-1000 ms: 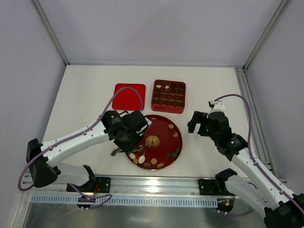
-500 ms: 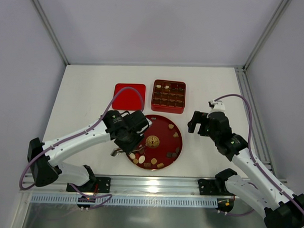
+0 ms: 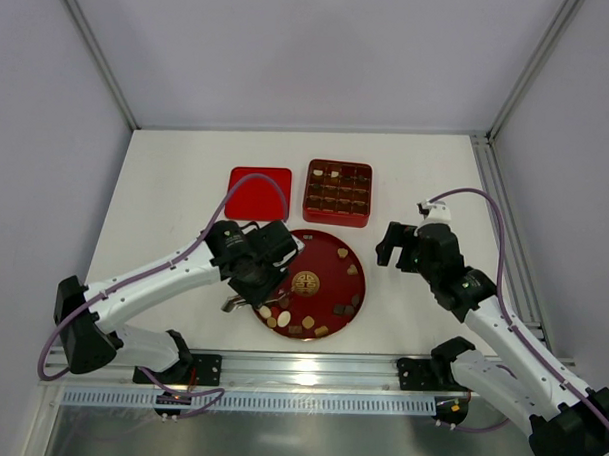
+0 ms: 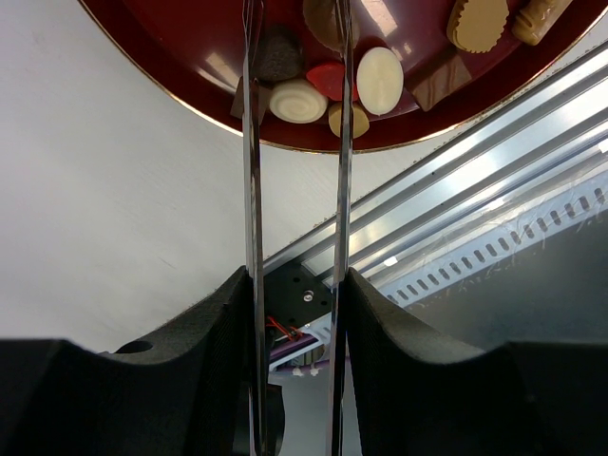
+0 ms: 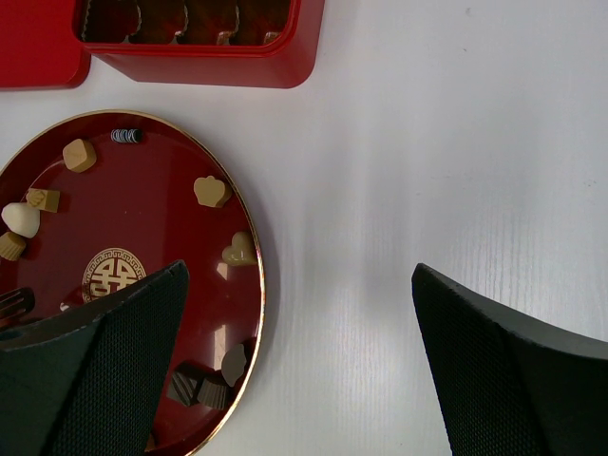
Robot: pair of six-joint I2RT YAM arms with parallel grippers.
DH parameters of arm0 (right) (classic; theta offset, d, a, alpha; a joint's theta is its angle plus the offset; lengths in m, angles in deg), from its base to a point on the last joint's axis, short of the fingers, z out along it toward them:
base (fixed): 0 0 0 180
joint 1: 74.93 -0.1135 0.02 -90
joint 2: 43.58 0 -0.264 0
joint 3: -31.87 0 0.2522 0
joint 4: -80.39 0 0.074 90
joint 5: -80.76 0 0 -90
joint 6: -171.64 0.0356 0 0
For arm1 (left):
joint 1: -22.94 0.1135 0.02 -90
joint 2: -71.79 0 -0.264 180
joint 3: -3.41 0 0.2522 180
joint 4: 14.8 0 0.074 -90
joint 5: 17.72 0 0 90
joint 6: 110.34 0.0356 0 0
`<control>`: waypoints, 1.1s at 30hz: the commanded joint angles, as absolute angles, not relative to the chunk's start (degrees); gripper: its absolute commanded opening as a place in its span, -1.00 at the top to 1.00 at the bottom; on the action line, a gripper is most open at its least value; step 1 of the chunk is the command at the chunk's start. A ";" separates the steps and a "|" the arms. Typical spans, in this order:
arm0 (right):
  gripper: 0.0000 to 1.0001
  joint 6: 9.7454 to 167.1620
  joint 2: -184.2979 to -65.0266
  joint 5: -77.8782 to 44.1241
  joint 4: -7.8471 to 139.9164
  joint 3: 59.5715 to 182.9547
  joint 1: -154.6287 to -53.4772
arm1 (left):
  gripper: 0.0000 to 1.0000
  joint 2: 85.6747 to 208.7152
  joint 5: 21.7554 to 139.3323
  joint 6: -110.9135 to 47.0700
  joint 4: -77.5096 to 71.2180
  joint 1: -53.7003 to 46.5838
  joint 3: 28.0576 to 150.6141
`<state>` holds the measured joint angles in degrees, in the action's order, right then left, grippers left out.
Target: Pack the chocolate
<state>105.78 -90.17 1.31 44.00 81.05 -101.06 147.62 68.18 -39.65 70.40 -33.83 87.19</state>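
Over on the left, the left gripper [image 3: 257, 298] hangs low at the near-left rim of the red plate [image 3: 322, 253], its two thin metal blades apart. Cream, dark and red pieces show between them, though I can't tell if any is pinched. The chocolate [image 4: 380, 80] is scattered across that plate, thickest at the near-left edge. Behind it on the table [image 3: 176, 174] sit a flat red lid [image 3: 260, 191] and the gridded red box [image 3: 337, 217]. On the right, the right gripper [image 5: 299, 285] hovers over bare table beside the plate, its fingers spread wide and holding nothing.
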 commanded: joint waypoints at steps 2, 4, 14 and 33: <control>-0.99 106.25 -89.46 2.01 45.45 81.58 -100.85 | 0.15 145.71 68.06 -39.50 70.41 -34.10 89.41; -0.99 106.34 -89.28 2.10 45.45 81.49 -100.77 | 0.15 145.53 68.15 -39.50 70.33 -34.10 89.50; -0.99 106.34 -88.93 2.28 45.19 81.31 -100.85 | 0.15 145.18 69.38 -39.59 70.24 -34.10 90.20; -0.99 106.51 -88.05 2.37 44.75 81.05 -100.85 | 0.15 146.58 70.17 -40.20 70.24 -34.10 88.36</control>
